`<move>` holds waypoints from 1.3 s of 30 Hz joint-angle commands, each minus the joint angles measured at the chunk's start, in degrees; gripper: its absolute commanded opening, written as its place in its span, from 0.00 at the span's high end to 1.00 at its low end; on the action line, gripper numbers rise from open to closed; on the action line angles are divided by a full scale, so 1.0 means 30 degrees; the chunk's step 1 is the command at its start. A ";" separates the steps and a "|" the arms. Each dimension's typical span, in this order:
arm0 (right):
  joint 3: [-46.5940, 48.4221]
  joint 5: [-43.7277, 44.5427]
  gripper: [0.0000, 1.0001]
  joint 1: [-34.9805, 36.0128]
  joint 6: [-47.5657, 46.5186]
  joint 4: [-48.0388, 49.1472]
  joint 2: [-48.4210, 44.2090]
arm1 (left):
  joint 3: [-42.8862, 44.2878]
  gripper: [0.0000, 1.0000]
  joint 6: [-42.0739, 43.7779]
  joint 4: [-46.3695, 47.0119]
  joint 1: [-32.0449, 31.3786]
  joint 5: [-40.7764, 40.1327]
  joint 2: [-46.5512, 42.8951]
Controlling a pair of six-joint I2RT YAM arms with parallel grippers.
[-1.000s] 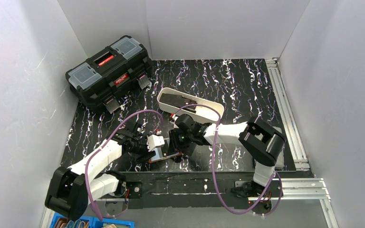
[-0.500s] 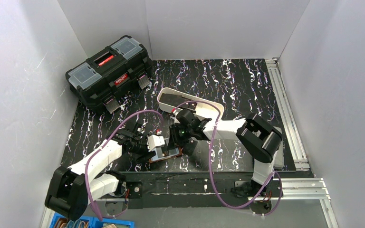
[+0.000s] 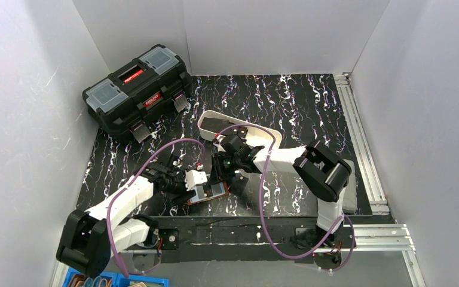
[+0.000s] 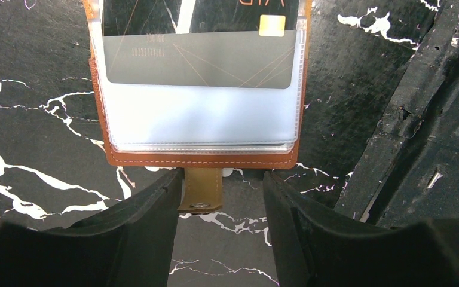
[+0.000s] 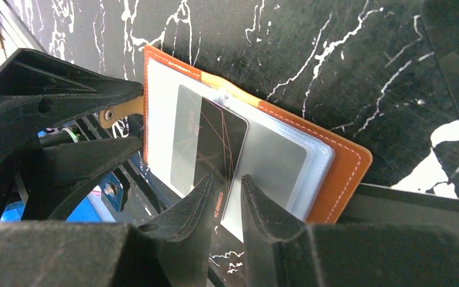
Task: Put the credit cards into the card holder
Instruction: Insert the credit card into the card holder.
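Note:
The card holder (image 3: 210, 192) lies open near the front edge, a brown wallet (image 4: 200, 159) with clear sleeves. A grey credit card (image 4: 197, 60) sits in one sleeve. A black credit card (image 5: 221, 140) with red lines is partly tucked into the sleeves, its free end between the narrowly parted fingers of my right gripper (image 5: 227, 179), which stands open. My left gripper (image 4: 222, 175) is open at the wallet's edge, straddling the snap-tab strap (image 4: 202, 190), which touches only its left finger. More dark cards (image 3: 220, 124) lie in the white tray.
A long white tray (image 3: 273, 139) stands just behind the right gripper (image 3: 221, 178). A big black toolbox (image 3: 136, 89) sits at the back left. A metal rail (image 3: 358, 131) runs along the right side. The left gripper (image 3: 198, 186) is beside the wallet.
The right arm has swung a little to the left and back over the wallet, and its fingers have eased slightly wider. The left arm and the wallet have not moved.

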 commanded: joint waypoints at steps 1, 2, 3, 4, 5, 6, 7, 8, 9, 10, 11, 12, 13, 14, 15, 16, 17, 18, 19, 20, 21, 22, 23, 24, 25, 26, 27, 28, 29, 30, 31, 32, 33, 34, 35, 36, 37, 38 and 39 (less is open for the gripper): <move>0.0830 -0.0618 0.69 0.0126 0.0265 0.0717 0.0574 | 0.0183 0.49 0.0190 -0.0226 -0.0097 0.0191 -0.0332; 0.0889 -0.0680 0.69 0.0196 0.0334 0.0775 0.0677 | 0.0182 0.49 0.0198 -0.0214 -0.0084 0.0181 -0.0363; 0.0963 -0.0724 0.70 0.0259 0.0353 0.0831 0.0774 | 0.0178 0.49 0.0186 -0.0184 -0.0096 0.0194 -0.0356; 0.1049 -0.0774 0.70 0.0344 0.0385 0.0842 0.0826 | 0.0178 0.49 0.0219 -0.0147 -0.0087 0.0174 -0.0351; 0.1158 -0.0831 0.70 0.0450 0.0424 0.0858 0.0927 | 0.0167 0.49 0.0202 -0.0113 -0.0086 0.0186 -0.0336; 0.1238 -0.0882 0.70 0.0522 0.0457 0.0915 0.1014 | 0.0176 0.49 0.0189 -0.0083 -0.0089 0.0176 -0.0349; 0.1314 -0.0944 0.70 0.0604 0.0573 0.0992 0.1058 | 0.0178 0.49 0.0202 -0.0057 -0.0097 0.0219 -0.0325; 0.1360 -0.0995 0.70 0.0684 0.0669 0.1100 0.1103 | 0.0192 0.49 0.0199 -0.0051 -0.0084 0.0239 -0.0322; 0.1432 -0.1060 0.70 0.0744 0.0728 0.1179 0.1146 | 0.0205 0.49 0.0185 -0.0057 -0.0100 0.0227 -0.0325; 0.1517 -0.1142 0.70 0.0811 0.0754 0.1219 0.1177 | 0.0200 0.49 0.0183 -0.0036 -0.0095 0.0236 -0.0337; 0.1605 -0.1178 0.70 0.0856 0.0768 0.1224 0.1188 | 0.0206 0.49 0.0193 -0.0048 -0.0083 0.0223 -0.0342; 0.1638 -0.1222 0.70 0.0891 0.0770 0.1224 0.1175 | 0.0192 0.49 0.0184 -0.0035 -0.0082 0.0210 -0.0324; 0.1689 -0.1232 0.70 0.0914 0.0792 0.1239 0.1122 | 0.0180 0.49 0.0183 -0.0040 -0.0082 0.0198 -0.0322; 0.1718 -0.1251 0.70 0.0924 0.0806 0.1266 0.1097 | 0.0178 0.49 0.0223 -0.0042 -0.0096 0.0196 -0.0349; 0.1784 -0.1275 0.70 0.0965 0.0870 0.1303 0.1050 | 0.0178 0.49 0.0213 -0.0034 -0.0083 0.0196 -0.0376; 0.1884 -0.1341 0.70 0.1004 0.0881 0.1333 0.1073 | 0.0156 0.49 0.0212 -0.0029 -0.0082 0.0207 -0.0361; 0.2006 -0.1437 0.70 0.1034 0.0945 0.1362 0.1124 | 0.0149 0.49 0.0197 -0.0007 -0.0089 0.0223 -0.0378; 0.2102 -0.1547 0.70 0.1067 0.0986 0.1417 0.1177 | 0.0141 0.49 0.0173 0.0025 -0.0082 0.0265 -0.0380; 0.2162 -0.1613 0.70 0.1097 0.1043 0.1490 0.1254 | 0.0148 0.49 0.0130 0.0026 -0.0085 0.0282 -0.0387; 0.2250 -0.1687 0.70 0.1126 0.1097 0.1562 0.1322 | 0.0148 0.49 0.0110 0.0026 -0.0086 0.0284 -0.0385; 0.2275 -0.1865 0.70 0.1130 0.1185 0.1673 0.1396 | 0.0148 0.49 0.0100 0.0011 -0.0108 0.0244 -0.0425; 0.2264 -0.2019 0.70 0.1130 0.1276 0.1826 0.1442 | 0.0148 0.49 0.0110 -0.0005 -0.0085 0.0224 -0.0437; 0.2262 -0.2096 0.70 0.1130 0.1335 0.1926 0.1477 | 0.0149 0.49 0.0148 0.0007 -0.0086 0.0225 -0.0453; 0.2251 -0.2110 0.70 0.1130 0.1364 0.1953 0.1511 | 0.0159 0.49 0.0152 0.0009 -0.0082 0.0225 -0.0433; 0.2235 -0.2166 0.70 0.1130 0.1342 0.1956 0.1519 | 0.0177 0.49 0.0160 0.0002 -0.0093 0.0196 -0.0438; 0.2185 -0.2097 0.71 0.1130 0.1299 0.1627 0.1461 | 0.0200 0.49 0.0161 -0.0032 -0.0082 0.0178 -0.0439; 0.1982 -0.1755 0.70 0.1043 0.1159 0.1308 0.1264 | 0.0206 0.49 0.0161 -0.0084 -0.0089 0.0146 -0.0453; 0.1572 -0.1401 0.70 0.0892 0.1112 0.1231 0.0975 | 0.0218 0.49 0.0194 -0.0189 -0.0083 0.0124 -0.0484; 0.1150 -0.1276 0.70 0.0694 0.1109 0.1324 0.0698 | 0.0194 0.49 0.0265 -0.0279 -0.0089 0.0136 -0.0540; 0.0746 -0.1235 0.69 0.0494 0.1135 0.1380 0.0524 | 0.0143 0.49 0.0317 -0.0309 -0.0086 0.0093 -0.0587; 0.0502 -0.1200 0.70 0.0348 0.1093 0.1423 0.0410 | 0.0108 0.49 0.0368 -0.0313 -0.0086 0.0106 -0.0618; 0.0398 -0.1148 0.70 0.0275 0.0964 0.1381 0.0352 | 0.0092 0.49 0.0370 -0.0288 -0.0089 0.0093 -0.0619; 0.0414 -0.1090 0.70 0.0262 0.0835 0.1284 0.0342 | 0.0112 0.49 0.0341 -0.0284 -0.0083 0.0128 -0.0615; 0.0515 -0.1109 0.70 0.0278 0.0818 0.1192 0.0424 | 0.0118 0.49 0.0320 -0.0280 -0.0107 0.0140 -0.0614; 0.0656 -0.1210 0.70 0.0281 0.0802 0.1195 0.0493 | 0.0134 0.49 0.0298 -0.0284 -0.0085 0.0180 -0.0640; 0.0714 -0.1307 0.72 0.0281 0.0855 0.1221 0.0601 | 0.0147 0.49 0.0256 -0.0284 -0.0082 0.0194 -0.0640; 0.0725 -0.1359 0.72 0.0281 0.0887 0.1260 0.0695 | 0.0148 0.49 0.0250 -0.0269 -0.0082 0.0174 -0.0643; 0.0726 -0.1439 0.73 0.0281 0.0909 0.1328 0.0750 | 0.0148 0.49 0.0242 -0.0275 -0.0089 0.0153 -0.0644; 0.0741 -0.1519 0.74 0.0303 0.0956 0.1380 0.0809 | 0.0145 0.49 0.0241 -0.0283 -0.0097 0.0158 -0.0640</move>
